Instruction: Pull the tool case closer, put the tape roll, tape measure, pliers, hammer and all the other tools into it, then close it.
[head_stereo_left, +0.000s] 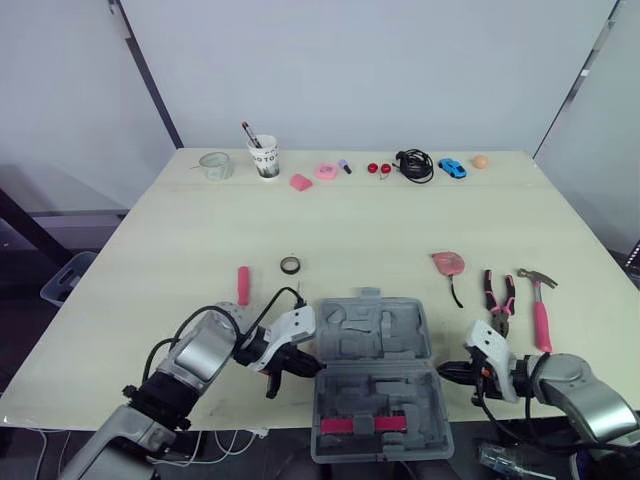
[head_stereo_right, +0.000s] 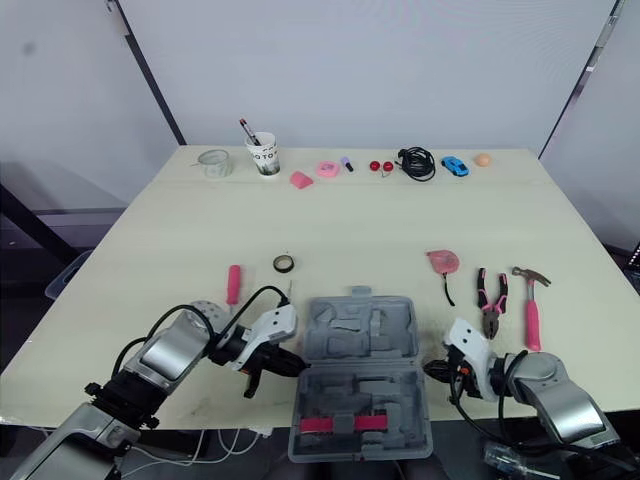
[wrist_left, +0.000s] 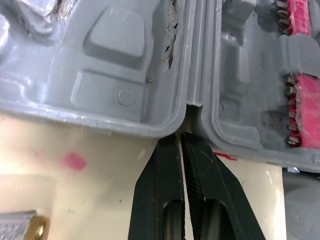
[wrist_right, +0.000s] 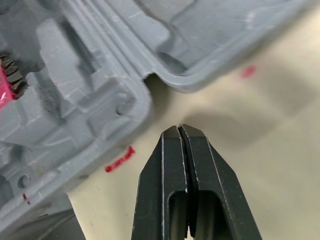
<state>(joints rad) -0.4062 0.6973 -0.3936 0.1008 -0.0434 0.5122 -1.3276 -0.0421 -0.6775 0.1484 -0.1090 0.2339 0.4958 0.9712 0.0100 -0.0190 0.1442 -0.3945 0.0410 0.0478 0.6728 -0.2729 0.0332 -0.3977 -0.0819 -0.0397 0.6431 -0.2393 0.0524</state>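
Left eye view: tool case (head_stereo_left: 375, 350) open flat at near worktop (head_stereo_left: 350, 230) edge, long axis pointing away from robot. Left wrist view: left gripper (wrist_left: 181, 137) closed, tips at case hinge gap. Right wrist view: right gripper (wrist_right: 181, 129) closed, near hinge notch.

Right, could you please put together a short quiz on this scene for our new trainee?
1. True or false: the tool case lies open.
2. Which tool lies right beside the hammer? A tape roll, B pliers, C tape measure.
3. Fill in: the fingers of the left gripper and of the right gripper are both ____.
Key: 1 true; 2 B; 3 shut.
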